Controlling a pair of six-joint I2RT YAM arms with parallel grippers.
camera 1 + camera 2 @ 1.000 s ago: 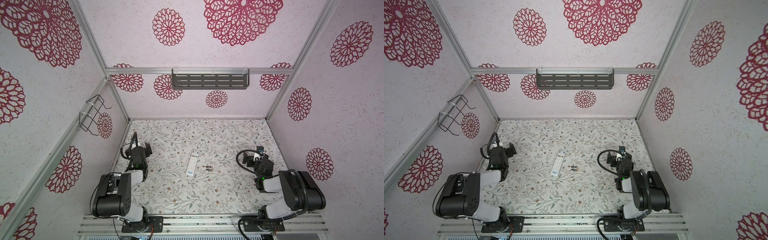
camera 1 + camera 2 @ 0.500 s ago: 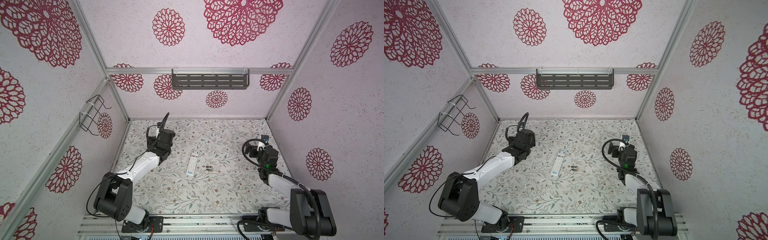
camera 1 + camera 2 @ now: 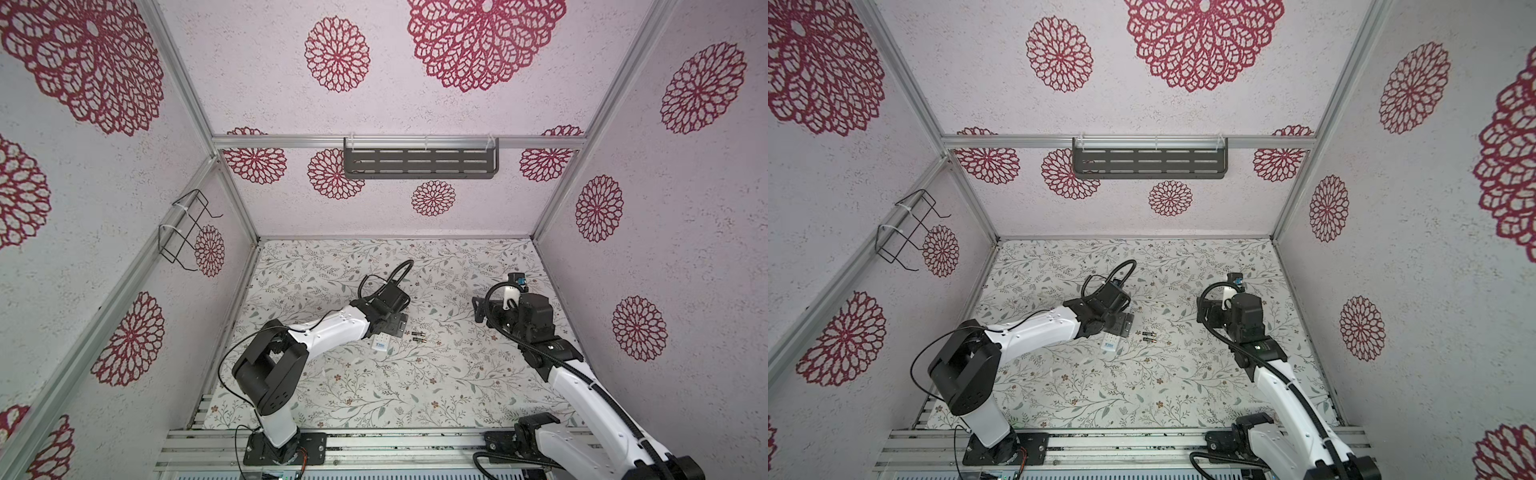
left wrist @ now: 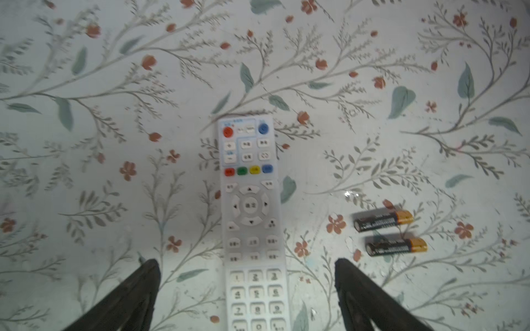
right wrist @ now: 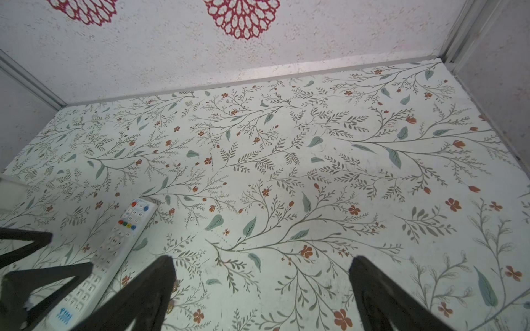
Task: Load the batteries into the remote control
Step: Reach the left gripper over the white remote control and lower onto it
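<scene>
Nearest, base rails (image 3: 395, 442): aluminium, carrying both arm mounts at the front edge. Next, table (image 3: 374, 395): flat, covered in a leaf-and-flower print. Remote control (image 4: 251, 206): white, lying flat near the table's middle, button face up, blue logo end toward the front, red and blue button end toward the back wall. Left gripper (image 4: 246, 263): poised over the remote control, fingers spread wide and grasping nothing. In the left wrist view the number-pad section lies between the two fingertips with printed table showing on either side of it, and the coloured-button end reaches out beyond the tips; whether the tips touch the table cannot be told. In both top views the gripper body hides all but the logo end. Batteries (image 4: 383, 222): two, dark with gold-coloured ends, lying side by side on the table just beside the remote control, toward the right arm. They are apart from it and from each other, crosswise to its length, and outside the left gripper's span. Right gripper (image 5: 262, 259): further right, well apart from the batteries, fingers released wide with only bare table between them. Wire basket (image 3: 179, 232): black, on the left wall. Farthest, slotted shelf (image 3: 419, 164): dark, hung on the back wall rail.
</scene>
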